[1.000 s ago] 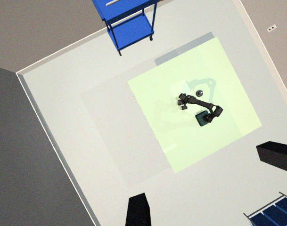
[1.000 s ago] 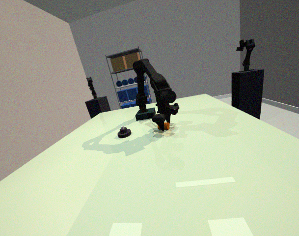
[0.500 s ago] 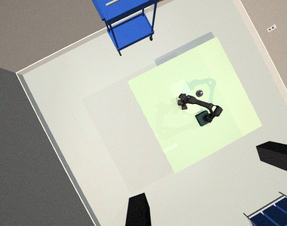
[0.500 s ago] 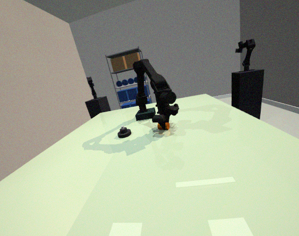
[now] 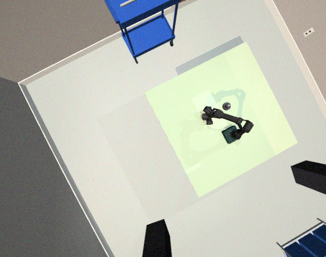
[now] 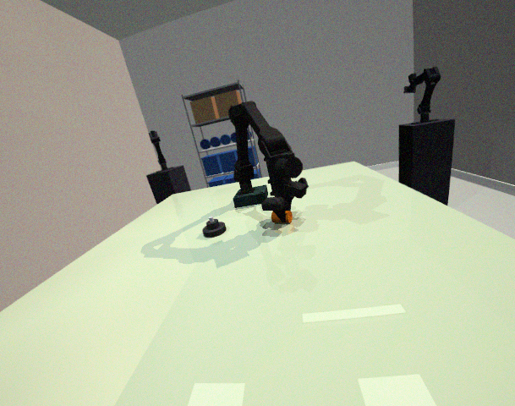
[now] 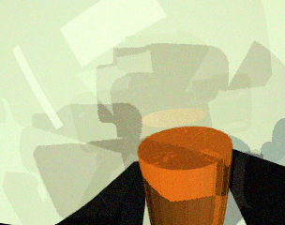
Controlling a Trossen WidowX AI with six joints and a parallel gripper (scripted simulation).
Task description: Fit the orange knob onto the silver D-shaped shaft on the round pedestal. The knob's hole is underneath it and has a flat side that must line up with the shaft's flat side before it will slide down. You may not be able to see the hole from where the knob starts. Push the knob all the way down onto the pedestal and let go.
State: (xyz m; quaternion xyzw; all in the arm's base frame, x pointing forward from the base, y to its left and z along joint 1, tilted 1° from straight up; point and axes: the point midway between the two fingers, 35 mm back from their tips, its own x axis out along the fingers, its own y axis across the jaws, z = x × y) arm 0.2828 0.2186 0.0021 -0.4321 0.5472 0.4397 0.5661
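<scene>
The gripper [image 6: 282, 216] [image 7: 183, 164] grasps the orange knob [image 6: 275, 216] [image 7: 187, 159] low over the pale green tabletop [image 5: 168, 110] [image 6: 249, 341] [image 7: 21, 94], well apart from the dark round pedestal [image 5: 226, 106] [image 6: 214, 229], whose silver shaft [image 6: 211, 219] stands bare.

Near the table's [image 6: 265, 271] middle, the fingers [image 6: 282, 215] grip the orange knob [image 6: 275, 216]; the round pedestal [image 6: 214, 229] stands apart, nearer the table's left edge, silver shaft [image 6: 211, 219] upright.
</scene>
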